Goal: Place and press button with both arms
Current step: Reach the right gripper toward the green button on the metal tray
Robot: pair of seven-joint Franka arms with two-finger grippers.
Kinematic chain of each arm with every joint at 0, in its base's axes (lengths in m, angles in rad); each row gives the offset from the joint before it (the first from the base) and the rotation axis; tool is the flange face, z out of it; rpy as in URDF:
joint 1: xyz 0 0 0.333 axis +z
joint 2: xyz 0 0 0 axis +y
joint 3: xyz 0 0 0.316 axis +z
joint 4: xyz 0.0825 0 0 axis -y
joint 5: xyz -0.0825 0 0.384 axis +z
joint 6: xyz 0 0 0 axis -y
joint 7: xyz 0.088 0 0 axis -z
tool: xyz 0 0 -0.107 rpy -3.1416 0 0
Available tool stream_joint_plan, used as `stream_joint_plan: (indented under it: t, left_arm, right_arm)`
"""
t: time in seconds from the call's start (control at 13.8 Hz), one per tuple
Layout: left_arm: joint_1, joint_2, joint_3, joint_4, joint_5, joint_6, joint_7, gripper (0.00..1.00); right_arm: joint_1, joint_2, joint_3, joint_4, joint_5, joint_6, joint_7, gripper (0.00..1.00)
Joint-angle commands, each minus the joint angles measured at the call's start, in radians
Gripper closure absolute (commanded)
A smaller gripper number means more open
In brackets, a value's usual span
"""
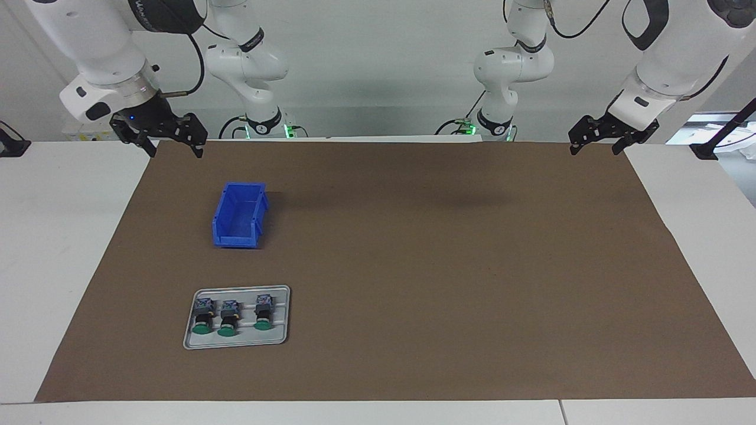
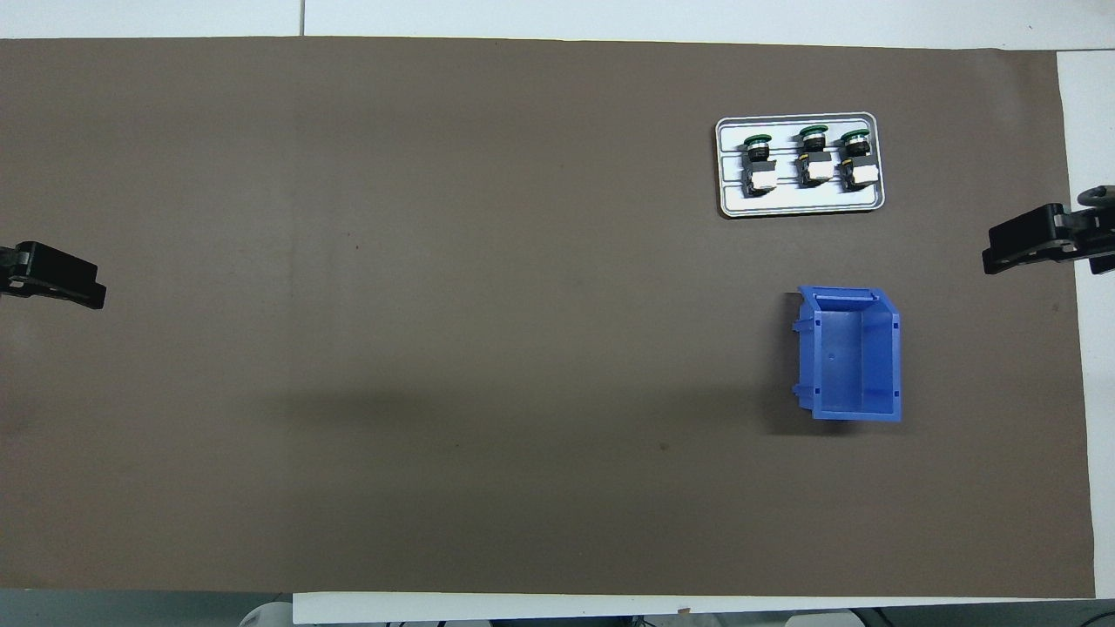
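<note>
Three alike buttons with green caps lie side by side in a grey ridged tray: one, one and one. In the overhead view they show in the tray as one, one and one. My right gripper hangs open and empty in the air over the mat's corner at the right arm's end; it also shows in the overhead view. My left gripper hangs open and empty over the mat's corner at the left arm's end.
An empty blue bin stands on the brown mat, nearer to the robots than the tray; it also shows in the overhead view. White table surface borders the mat at both ends.
</note>
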Motion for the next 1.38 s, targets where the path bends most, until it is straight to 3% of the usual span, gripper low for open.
stream_joint_plan:
  t: [0.0,0.14,0.29,0.58,0.8,1.01,1.3]
  left_arm:
    - [0.003,-0.024,0.002,-0.022,0.012,0.017,0.008,0.00]
    - [0.005,-0.023,0.002,-0.022,0.012,0.022,0.008,0.00]
    - [0.003,-0.023,0.002,-0.023,0.012,0.033,0.010,0.00]
    - [0.008,-0.026,0.004,-0.029,0.012,0.023,0.013,0.00]
    - [0.008,-0.026,0.004,-0.029,0.012,0.033,0.016,0.00]
    - [0.009,-0.026,0.007,-0.031,0.012,0.030,0.017,0.00]
    - [0.009,-0.026,0.007,-0.035,0.012,0.031,0.014,0.00]
  right_arm:
    - [-0.001,0.001,0.005,0.011,0.049,0.037,-0.019,0.01]
    - [0.007,0.059,0.020,0.031,0.051,0.071,-0.017,0.01]
    - [0.054,0.188,0.031,0.127,0.048,0.136,-0.014,0.01]
    - [0.134,0.364,0.031,0.117,0.049,0.437,0.065,0.01]
    - [0.136,0.481,0.031,0.115,0.048,0.571,0.064,0.01]
    - [0.133,0.520,0.031,0.010,0.048,0.754,0.043,0.01]
    - [0.131,0.573,0.031,-0.046,0.045,0.869,0.007,0.02]
